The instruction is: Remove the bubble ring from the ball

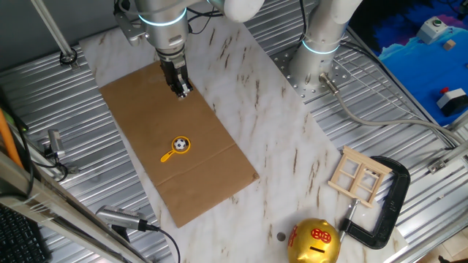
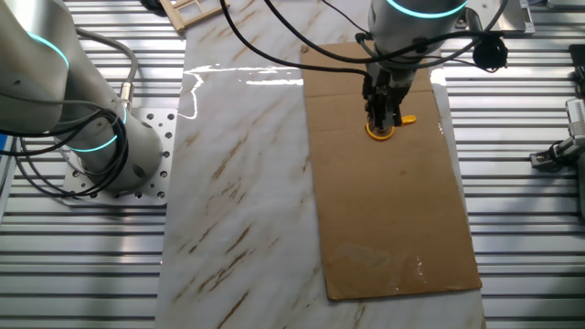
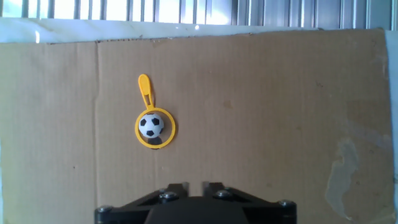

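The yellow-orange bubble ring (image 1: 169,155) lies flat on a brown cardboard sheet (image 1: 139,102), its loop around the small black-and-white ball (image 1: 180,144). In the hand view the ring (image 3: 145,87) circles the ball (image 3: 150,125), with its handle pointing away from me. My gripper (image 1: 181,89) hangs above the cardboard, away from ring and ball, empty, with its fingers close together. In the hand view the fingertips of the gripper (image 3: 194,185) show. In the other fixed view the gripper (image 2: 382,119) stands in front of the ring (image 2: 406,120) and hides the ball.
A gold piggy bank (image 1: 314,242), a black clamp (image 1: 391,208) and a small wooden frame (image 1: 358,175) sit at one end of the marble board. The arm's base (image 1: 322,55) stands beside the board. Ribbed metal surrounds it.
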`<control>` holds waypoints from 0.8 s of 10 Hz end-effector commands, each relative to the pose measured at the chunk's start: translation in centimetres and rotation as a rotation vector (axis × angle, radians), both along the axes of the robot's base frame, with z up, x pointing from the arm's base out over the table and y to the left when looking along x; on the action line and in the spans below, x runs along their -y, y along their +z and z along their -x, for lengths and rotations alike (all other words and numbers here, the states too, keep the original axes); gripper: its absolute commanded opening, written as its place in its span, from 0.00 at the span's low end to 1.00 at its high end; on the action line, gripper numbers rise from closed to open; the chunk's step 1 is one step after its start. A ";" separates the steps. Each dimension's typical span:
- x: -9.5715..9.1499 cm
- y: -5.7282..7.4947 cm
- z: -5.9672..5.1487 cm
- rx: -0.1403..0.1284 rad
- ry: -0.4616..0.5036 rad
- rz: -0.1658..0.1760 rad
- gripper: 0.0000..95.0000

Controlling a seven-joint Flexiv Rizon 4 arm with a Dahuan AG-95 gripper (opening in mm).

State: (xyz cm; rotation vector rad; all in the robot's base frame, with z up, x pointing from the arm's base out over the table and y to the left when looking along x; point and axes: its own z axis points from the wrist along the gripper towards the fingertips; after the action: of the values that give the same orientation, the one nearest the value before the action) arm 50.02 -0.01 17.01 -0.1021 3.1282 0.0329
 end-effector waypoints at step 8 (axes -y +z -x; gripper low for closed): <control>0.0 0.0 0.0 0.002 0.199 -0.002 0.00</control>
State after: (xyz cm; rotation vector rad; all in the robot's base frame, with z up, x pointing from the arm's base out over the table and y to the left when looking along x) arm 49.99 0.01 16.98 -0.3136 3.1168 0.0200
